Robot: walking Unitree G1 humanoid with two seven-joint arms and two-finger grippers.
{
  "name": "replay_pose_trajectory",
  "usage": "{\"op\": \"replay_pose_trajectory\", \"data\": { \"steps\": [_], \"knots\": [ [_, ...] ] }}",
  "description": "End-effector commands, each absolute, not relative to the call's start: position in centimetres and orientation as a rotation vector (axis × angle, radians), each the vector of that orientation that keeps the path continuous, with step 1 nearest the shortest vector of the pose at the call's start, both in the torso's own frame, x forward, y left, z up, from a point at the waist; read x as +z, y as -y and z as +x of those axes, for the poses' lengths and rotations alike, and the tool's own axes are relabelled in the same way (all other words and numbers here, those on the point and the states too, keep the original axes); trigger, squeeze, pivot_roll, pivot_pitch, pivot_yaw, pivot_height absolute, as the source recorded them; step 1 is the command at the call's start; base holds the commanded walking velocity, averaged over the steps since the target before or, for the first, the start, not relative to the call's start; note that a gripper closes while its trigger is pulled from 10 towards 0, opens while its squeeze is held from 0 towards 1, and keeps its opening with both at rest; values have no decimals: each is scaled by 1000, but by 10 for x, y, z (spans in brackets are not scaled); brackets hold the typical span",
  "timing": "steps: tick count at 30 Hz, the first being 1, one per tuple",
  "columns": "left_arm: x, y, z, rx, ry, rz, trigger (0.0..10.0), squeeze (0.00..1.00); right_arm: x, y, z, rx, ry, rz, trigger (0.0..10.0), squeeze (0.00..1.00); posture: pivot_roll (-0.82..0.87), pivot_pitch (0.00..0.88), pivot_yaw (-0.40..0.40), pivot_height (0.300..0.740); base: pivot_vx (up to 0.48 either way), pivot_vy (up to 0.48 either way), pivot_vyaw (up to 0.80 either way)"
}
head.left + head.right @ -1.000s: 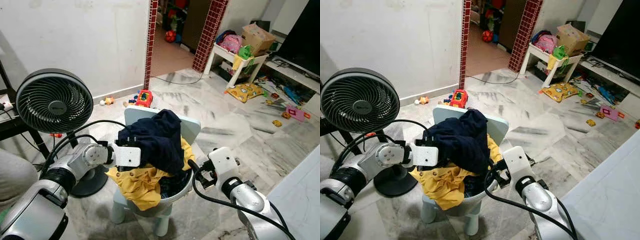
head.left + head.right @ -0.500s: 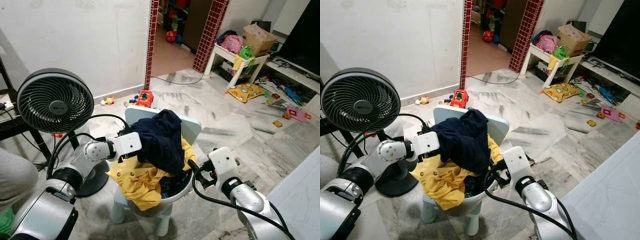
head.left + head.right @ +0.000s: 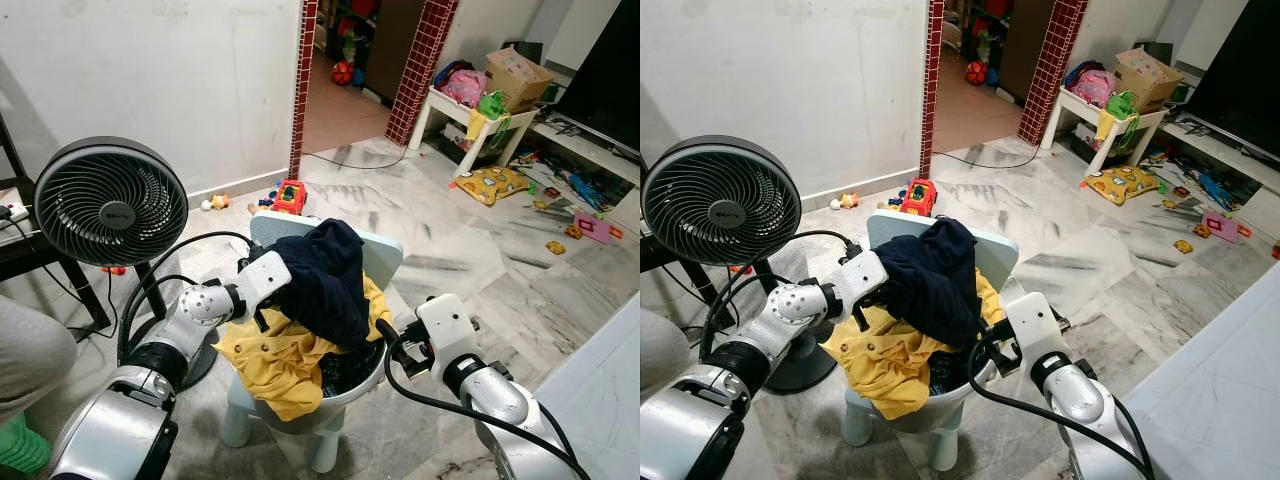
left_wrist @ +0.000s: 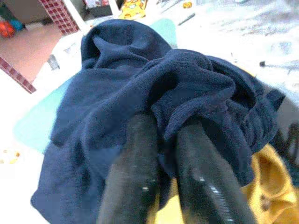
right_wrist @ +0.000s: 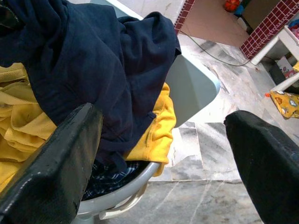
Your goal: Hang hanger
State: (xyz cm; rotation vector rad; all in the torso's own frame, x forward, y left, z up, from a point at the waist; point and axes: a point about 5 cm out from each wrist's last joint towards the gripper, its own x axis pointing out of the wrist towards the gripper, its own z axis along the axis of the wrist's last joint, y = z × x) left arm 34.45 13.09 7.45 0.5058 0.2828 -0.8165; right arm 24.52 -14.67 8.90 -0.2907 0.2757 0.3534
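Big landmark first: the pale blue child's chair (image 3: 385,258), its seat taken up by a grey basin (image 3: 962,392) heaped with laundry. Behind the chair and to its left stands the black floor fan (image 3: 110,202); beyond the chair lies a red toy car (image 3: 289,195) on the marble floor (image 3: 450,250).

On top of the heap, draped against the chair back, sits a navy garment (image 3: 325,275), soft and floppy, bunching wherever it is touched. Under it, spilling over the chair's front edge, a yellow shirt (image 3: 275,365).

The left gripper (image 4: 161,126) is buried in the navy folds at the chair's left side, jaws nearly closed with a fold of navy cloth pinched between them. The right gripper (image 5: 163,154) waits at the chair's right, just beside the basin rim, jaws spread wide, holding nothing.

And the hanger? Nowhere to be made out, possibly under the cloth. It would likely be light, rigid and snaggy; best taken by the neck below the hook.
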Motion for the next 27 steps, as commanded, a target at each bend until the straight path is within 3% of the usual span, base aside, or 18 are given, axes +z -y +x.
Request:
{"op": "replay_pose_trajectory", "data": {
  "steps": [1, 4, 8, 15, 16, 18, 19, 20, 21, 23, 27],
  "knots": [
    [79, -123, 348, -801, -282, 397, 0, 0, 93, 152, 248, 336, -262, -308, 10000, 0, 98, 0, -114, 740, 0, 0, 0],
    [80, -118, 349, -782, -299, 305, 0, 0, 93, 152, 248, 336, -262, -308, 10000, 0, 96, 0, -115, 740, 0, 0, 0],
    [85, -95, 353, -743, -382, -46, 0, 0, 93, 152, 248, 336, -260, -317, 10000, 0, 94, 0, -117, 740, 0, 0, 0],
    [108, -65, 358, -737, -398, -367, 0, 0, 93, 153, 249, 338, -257, -334, 10000, 0, 94, 0, -119, 740, 0, 0, 0],
    [115, -61, 359, -741, -390, -435, 0, 0, 93, 153, 249, 339, -257, -339, 10000, 0, 95, 0, -120, 740, 0, 0, 0],
    [146, -50, 365, -720, -339, -747, 0, 0, 92, 154, 250, 341, -258, -352, 10000, 0, 98, 0, -121, 740, 0, 0, 0],
    [159, -49, 369, -687, -326, -912, 0, 0, 92, 154, 250, 342, -258, -357, 10000, 0, 99, 0, -123, 740, 0, 0, 0],
    [159, -49, 369, -687, -326, -912, 0, 0, 92, 154, 250, 342, -258, -357, 10000, 0, 99, 0, -123, 740, 0, 0, 0],
    [173, -54, 374, -628, -270, -1048, 0, 0, 92, 155, 251, 342, -257, -362, 10000, 0, 99, 0, -123, 740, 0, 0, 0],
    [180, -62, 376, -575, -236, -1126, 0, 0, 92, 155, 251, 343, -255, -369, 10000, 0, 100, 0, -123, 740, 0, 0, 0],
    [170, -80, 370, -498, -248, -1113, 0, 0, 92, 156, 252, 341, -252, -372, 10000, 0, 104, 0, -125, 740, 0, 0, 0]
  ]
}}
